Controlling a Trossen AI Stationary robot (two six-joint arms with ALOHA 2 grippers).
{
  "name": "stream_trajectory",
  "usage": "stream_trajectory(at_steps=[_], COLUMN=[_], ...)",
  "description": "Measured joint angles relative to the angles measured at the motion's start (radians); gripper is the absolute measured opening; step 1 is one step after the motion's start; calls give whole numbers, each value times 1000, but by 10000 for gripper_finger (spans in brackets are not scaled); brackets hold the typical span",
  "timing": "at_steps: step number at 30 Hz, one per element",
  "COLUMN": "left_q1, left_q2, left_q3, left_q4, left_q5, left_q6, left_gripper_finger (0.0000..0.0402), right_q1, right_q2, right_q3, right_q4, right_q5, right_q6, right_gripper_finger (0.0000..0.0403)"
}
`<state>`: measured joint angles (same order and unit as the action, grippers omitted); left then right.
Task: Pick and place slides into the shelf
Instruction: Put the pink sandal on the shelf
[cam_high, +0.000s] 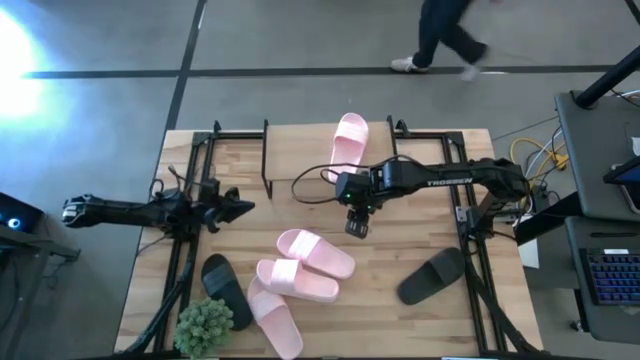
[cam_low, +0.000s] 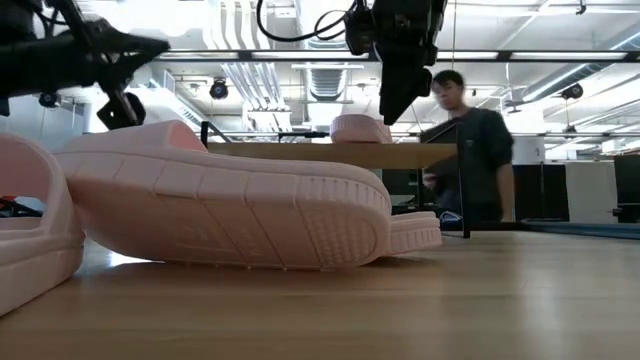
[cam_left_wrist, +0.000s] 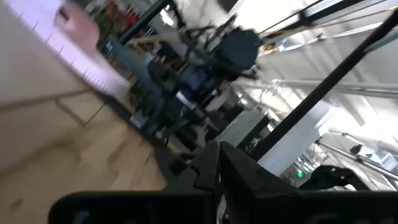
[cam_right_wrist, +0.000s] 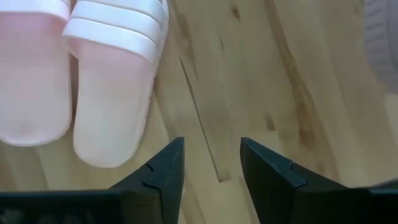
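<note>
**A:** How did the right hand (cam_high: 357, 226) stand?

**B:** It pointed down over bare worktop (cam_high: 420, 235) near the middle, holding nothing. In its own wrist view the two fingers (cam_right_wrist: 163, 171) stood a narrow gap apart, with only wood grain showing between them. It touched none of the slides.

**A:** And the left hand (cam_high: 238, 208)?

**B:** It hung over the left side of the worktop, pointing toward the middle. It was shut; its wrist view was smeared and showed one dark tip.

**A:** Where were the slides?

**B:** One pink slide (cam_high: 348, 144) lay on the shelf (cam_high: 300, 150) at the far edge of the worktop. Two more pink slides (cam_high: 314, 252) lay side by side just nearer than the right hand, and a fourth pink one (cam_high: 275, 318) lay by the near edge. One black slide (cam_high: 228, 290) lay near the near-left corner beside a small green plant (cam_high: 204, 327); the other black slide (cam_high: 432, 275) lay toward the near-right.

**A:** What did one view add?

**B:** The right wrist view showed the heels of the pink pair (cam_right_wrist: 112, 93) just ahead of the fingers and to one side. The low view was mostly filled by a pink sole (cam_low: 230, 210), with the right hand (cam_low: 398, 100) hanging above the shelf board (cam_low: 330, 152). A person (cam_low: 465, 160) stood blurred behind it; the high view showed only that person's legs (cam_high: 445, 35) on the floor.
</note>
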<state>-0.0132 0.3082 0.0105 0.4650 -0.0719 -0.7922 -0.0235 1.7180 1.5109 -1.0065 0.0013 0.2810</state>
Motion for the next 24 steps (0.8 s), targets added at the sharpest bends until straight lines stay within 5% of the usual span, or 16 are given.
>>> stream_trajectory(at_steps=[11,19,24], left_q1=[-1,-4,-26], left_q2=[46,159,295], left_q3=[84,454,633], left_q4=[-65,-774,-923], left_q5=[100,95,94], left_q6=[20,179,301], left_gripper_finger=[0,0,0], right_q1=[0,0,0], right_q2=[0,0,0], right_q3=[-64,-69,-70], right_q4=[19,26,72], right_q5=[-1,-1,0], right_q6=[0,-1,16], right_gripper_finger=[145,147,142])
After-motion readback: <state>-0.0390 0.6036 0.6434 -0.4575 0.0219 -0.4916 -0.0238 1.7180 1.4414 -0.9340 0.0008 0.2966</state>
